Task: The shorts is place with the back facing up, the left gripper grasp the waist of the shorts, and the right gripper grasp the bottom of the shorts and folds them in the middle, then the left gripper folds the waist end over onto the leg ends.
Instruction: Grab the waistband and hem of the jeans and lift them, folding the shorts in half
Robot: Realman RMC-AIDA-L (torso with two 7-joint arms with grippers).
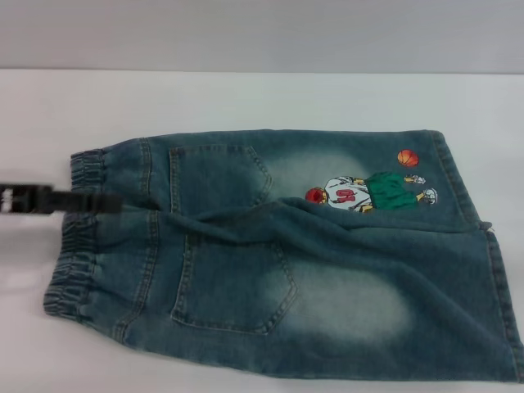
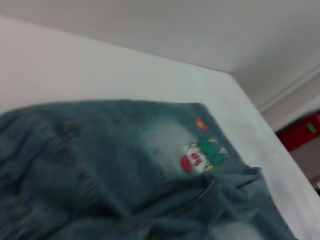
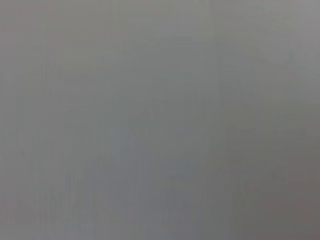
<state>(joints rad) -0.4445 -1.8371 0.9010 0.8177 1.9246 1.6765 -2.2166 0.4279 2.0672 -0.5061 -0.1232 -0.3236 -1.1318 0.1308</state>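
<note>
The blue denim shorts (image 1: 286, 254) lie back up on the white table (image 1: 246, 98), both patch pockets showing. The gathered waist (image 1: 78, 246) is at the left. The leg ends (image 1: 499, 286) are at the right, and the cartoon print (image 1: 368, 192) with its orange ball sits on the far leg. The near leg's inner edge rides up over the far leg and covers part of the print. My left gripper (image 1: 105, 203) reaches in from the left as a black bar, its tip at the middle of the waist. The left wrist view looks along the shorts (image 2: 125, 165) toward the print (image 2: 200, 155). The right gripper is out of view.
Bare white tabletop surrounds the shorts on the far and left sides, with a grey wall behind. The near leg's hem reaches the picture's right edge. In the left wrist view a red object (image 2: 300, 132) stands beyond the table's far corner. The right wrist view is plain grey.
</note>
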